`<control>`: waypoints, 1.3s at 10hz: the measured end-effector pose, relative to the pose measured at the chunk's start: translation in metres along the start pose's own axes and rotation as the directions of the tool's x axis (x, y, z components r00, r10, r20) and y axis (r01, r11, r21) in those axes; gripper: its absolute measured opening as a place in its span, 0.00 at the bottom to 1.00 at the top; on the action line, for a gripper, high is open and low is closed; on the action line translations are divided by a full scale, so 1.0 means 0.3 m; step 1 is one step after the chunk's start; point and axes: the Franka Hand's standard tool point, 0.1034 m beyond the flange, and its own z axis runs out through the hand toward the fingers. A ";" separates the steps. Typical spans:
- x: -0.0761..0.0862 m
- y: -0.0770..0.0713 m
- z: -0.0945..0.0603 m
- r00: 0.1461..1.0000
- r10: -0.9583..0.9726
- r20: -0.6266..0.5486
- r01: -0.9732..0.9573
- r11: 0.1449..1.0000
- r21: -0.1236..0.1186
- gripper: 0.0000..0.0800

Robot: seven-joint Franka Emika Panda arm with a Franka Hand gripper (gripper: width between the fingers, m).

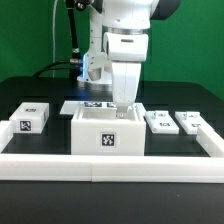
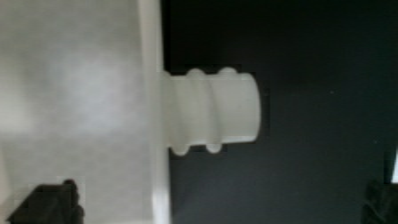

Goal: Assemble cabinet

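The cabinet body (image 1: pixel 108 130) is a white box with a tag on its front, standing mid-table against the border rail. My gripper (image 1: pixel 123 104) is down at the body's far wall, right of its middle. In the wrist view the body's white face (image 2: pixel 71 100) fills one side, and a ridged white peg (image 2: pixel 217 110) sticks out from its edge over the dark table. My gripper (image 2: pixel 217 205) is open: one dark fingertip (image 2: pixel 50 203) lies over the white face, the other (image 2: pixel 390 195) at the frame's far edge. Nothing is held.
A tagged white block (image 1: pixel 33 117) sits at the exterior view's left. Two small tagged panels (image 1: pixel 160 121) (image 1: pixel 190 121) lie at the right. The marker board (image 1: pixel 88 106) lies behind the body. The long white border rail (image 1: pixel 110 162) runs along the front.
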 end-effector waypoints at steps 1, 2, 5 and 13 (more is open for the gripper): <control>0.005 0.001 0.011 1.000 0.002 -0.001 -0.002 1.000 0.005 1.00; 0.006 0.002 0.012 1.000 0.002 -0.001 -0.002 1.000 0.006 1.00; 0.004 0.003 0.009 1.000 0.003 -0.001 -0.003 1.000 0.004 0.67; 0.004 0.014 0.004 1.000 0.003 -0.003 -0.003 1.000 -0.009 0.05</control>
